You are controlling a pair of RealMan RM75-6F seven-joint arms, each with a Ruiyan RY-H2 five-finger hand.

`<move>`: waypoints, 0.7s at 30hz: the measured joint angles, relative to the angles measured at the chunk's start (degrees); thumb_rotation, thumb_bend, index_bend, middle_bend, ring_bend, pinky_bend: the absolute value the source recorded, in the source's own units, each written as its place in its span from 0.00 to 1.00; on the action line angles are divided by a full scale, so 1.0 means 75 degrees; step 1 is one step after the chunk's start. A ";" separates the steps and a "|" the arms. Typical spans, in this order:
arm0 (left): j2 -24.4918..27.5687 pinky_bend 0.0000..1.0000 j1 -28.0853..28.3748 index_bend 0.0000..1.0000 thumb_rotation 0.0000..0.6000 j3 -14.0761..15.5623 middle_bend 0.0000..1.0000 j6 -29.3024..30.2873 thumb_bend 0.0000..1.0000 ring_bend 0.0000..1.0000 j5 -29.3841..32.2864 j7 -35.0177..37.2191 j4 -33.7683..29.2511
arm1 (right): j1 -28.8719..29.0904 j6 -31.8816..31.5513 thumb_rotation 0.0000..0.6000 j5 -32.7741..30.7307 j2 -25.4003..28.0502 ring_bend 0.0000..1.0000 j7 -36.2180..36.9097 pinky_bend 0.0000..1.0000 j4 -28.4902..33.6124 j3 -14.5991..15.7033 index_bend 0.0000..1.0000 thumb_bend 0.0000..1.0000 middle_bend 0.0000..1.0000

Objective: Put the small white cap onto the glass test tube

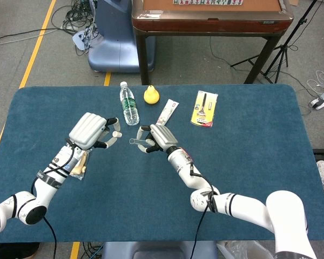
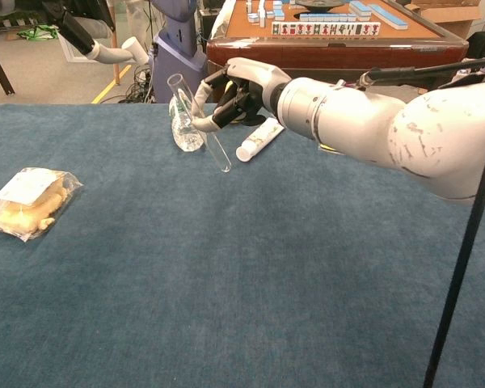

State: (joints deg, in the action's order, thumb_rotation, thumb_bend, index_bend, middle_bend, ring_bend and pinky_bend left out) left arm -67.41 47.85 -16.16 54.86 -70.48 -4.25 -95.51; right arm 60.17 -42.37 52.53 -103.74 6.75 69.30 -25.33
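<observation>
My right hand grips a clear glass test tube above the middle of the blue table. In the chest view the test tube leans with its open mouth up and to the left, and the right hand is wrapped around its middle. My left hand hovers just left of the tube's mouth and pinches a small white cap. In the chest view the cap shows at the top left, a short way from the tube's mouth; little of the left hand shows there.
A water bottle, a yellow pear, a white paste tube and a yellow card pack lie along the far side. A bagged snack lies under my left forearm. A wooden game table stands beyond the blue table.
</observation>
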 measured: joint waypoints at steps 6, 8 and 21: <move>-0.0198 1.00 0.0096 0.54 1.00 0.0011 1.00 0.0090 0.33 1.00 -0.0133 -0.0054 0.0123 | 0.0085 -0.0155 1.00 -0.0303 -0.0212 1.00 -0.0137 1.00 -0.0136 -0.0135 0.92 0.78 1.00; -0.0244 1.00 0.0124 0.54 1.00 0.0004 1.00 0.0110 0.33 1.00 -0.0164 -0.0042 0.0133 | 0.0116 -0.0164 1.00 -0.0378 -0.0276 1.00 -0.0149 1.00 -0.0189 -0.0183 0.92 0.78 1.00; -0.0461 1.00 0.0274 0.55 1.00 0.0017 1.00 0.0109 0.33 1.00 -0.0195 -0.0174 0.0202 | 0.0200 -0.0258 1.00 -0.0572 -0.0508 1.00 -0.0135 1.00 -0.0304 -0.0369 0.92 0.78 1.00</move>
State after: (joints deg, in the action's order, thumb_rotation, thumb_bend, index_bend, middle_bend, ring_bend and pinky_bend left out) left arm -70.86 49.91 -16.03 55.68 -71.94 -5.56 -94.00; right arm 61.68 -44.30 48.24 -107.55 5.74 67.02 -28.10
